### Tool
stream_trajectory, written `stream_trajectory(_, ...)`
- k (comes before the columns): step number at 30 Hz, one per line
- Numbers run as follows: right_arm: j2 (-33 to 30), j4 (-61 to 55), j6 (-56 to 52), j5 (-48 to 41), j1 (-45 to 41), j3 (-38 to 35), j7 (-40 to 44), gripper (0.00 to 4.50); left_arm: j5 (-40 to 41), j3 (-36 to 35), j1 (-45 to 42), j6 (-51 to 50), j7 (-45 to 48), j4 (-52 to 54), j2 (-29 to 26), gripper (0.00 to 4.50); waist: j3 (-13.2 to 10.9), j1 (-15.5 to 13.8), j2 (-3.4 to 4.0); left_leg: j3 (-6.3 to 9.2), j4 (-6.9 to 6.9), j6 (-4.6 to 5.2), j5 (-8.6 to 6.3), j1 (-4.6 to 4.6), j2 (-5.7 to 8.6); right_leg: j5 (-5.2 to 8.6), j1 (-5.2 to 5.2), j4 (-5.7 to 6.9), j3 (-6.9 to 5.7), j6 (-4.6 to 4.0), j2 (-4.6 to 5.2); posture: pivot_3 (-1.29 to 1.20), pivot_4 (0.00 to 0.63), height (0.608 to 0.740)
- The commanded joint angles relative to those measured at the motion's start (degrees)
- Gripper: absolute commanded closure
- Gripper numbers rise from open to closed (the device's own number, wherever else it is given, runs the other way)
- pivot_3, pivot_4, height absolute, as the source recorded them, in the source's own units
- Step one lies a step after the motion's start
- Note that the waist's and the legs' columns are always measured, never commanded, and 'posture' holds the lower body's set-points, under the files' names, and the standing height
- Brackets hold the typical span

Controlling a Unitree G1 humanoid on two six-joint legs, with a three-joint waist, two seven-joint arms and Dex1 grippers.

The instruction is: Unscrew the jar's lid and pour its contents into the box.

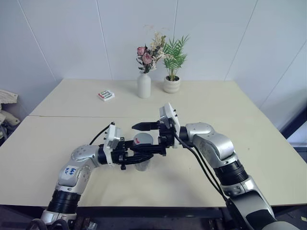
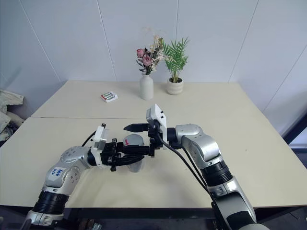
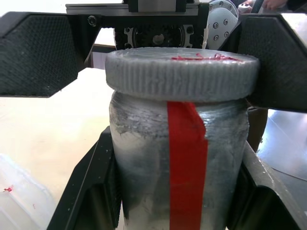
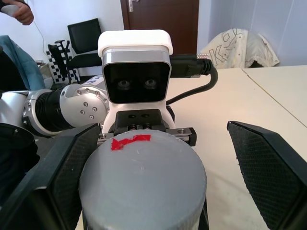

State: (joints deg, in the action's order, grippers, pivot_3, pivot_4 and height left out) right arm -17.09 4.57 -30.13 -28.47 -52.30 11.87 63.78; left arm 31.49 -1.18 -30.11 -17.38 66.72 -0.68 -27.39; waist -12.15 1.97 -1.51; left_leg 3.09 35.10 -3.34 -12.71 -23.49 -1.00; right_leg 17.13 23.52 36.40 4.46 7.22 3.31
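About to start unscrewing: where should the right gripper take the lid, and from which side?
Grip the lid by its ribbed rim, with one finger on each opposite side. The left gripper is shut on the jar body below, holding it upright, so the lid's rim is free. The right gripper already faces it level from the robot's right, jaws open and straddling the lid; closing there looks best.

A pale cream desk (image 1: 249, 129) is filling the middle of the room, with a seam running across its top. White panelled walls (image 1: 62, 33) are standing behind it, meeting in a corner past the desk's far left end. Soft, even light is falling over the surface. Beyond the desk, in the right wrist view, a dark brown door (image 4: 160, 17) is standing shut, a black chair (image 4: 84, 40) is sitting beside it, and a light jacket (image 4: 240, 45) is lying draped just past the desk's edge.
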Motion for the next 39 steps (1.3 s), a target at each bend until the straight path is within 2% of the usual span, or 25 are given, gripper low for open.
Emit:
stream_trajectory(1,-2.03,0.42,0.99,0.07,1.04,-4.67,-2.15,0.04,0.78,-0.37,0.03,2.23,1.21,2.36,0.26,2.37,0.0,-0.03,0.0,0.0,0.0,0.0,0.0,0.0,0.0,0.0,0.0,0.0,0.0,0.0,0.0,0.0,0.15,0.74)
stream_trajectory(19,-8.85,-0.21,1.26,-2.24,5.21,-10.53,-3.5,0.04,0.74,-0.66,0.48,3.27,0.93,2.26,0.69,2.37,0.0,-0.2,0.0,-0.01,0.01,0.0,0.0,0.01,0.01,0.0,-0.01,0.0,0.02,0.0,0.0,0.0,0.15,0.74)
stream_trajectory(28,-14.08,-0.49,3.57,-2.83,9.04,-12.6,2.17,0.04,0.53,-2.64,0.85,6.65,2.96,0.45,-0.22,2.37,-0.02,0.1,0.02,-0.16,-0.02,0.01,0.0,0.04,0.01,0.0,0.0,-0.05,0.18,0.01,-0.02,0.0,0.15,0.74)
stream_trajectory(34,-11.95,-3.87,6.99,-5.85,9.15,-13.28,5.47,0.04,-0.02,-2.72,-0.34,10.22,4.03,-2.43,-0.02,2.37,-0.02,0.19,0.02,-0.35,-0.01,0.03,0.0,0.15,0.01,-0.03,-0.04,-0.03,0.4,0.07,-0.04,0.0,0.15,0.74)
stream_trajectory(39,-8.27,-9.03,2.86,-8.9,7.66,-10.0,5.35,0.04,0.83,-3.25,-2.28,14.27,5.49,-6.06,2.24,2.37,-0.02,0.19,0.02,-0.34,-0.01,0.03,0.0,0.15,-0.02,-0.04,-0.03,-0.01,0.41,0.08,-0.06,0.0,0.15,0.74)
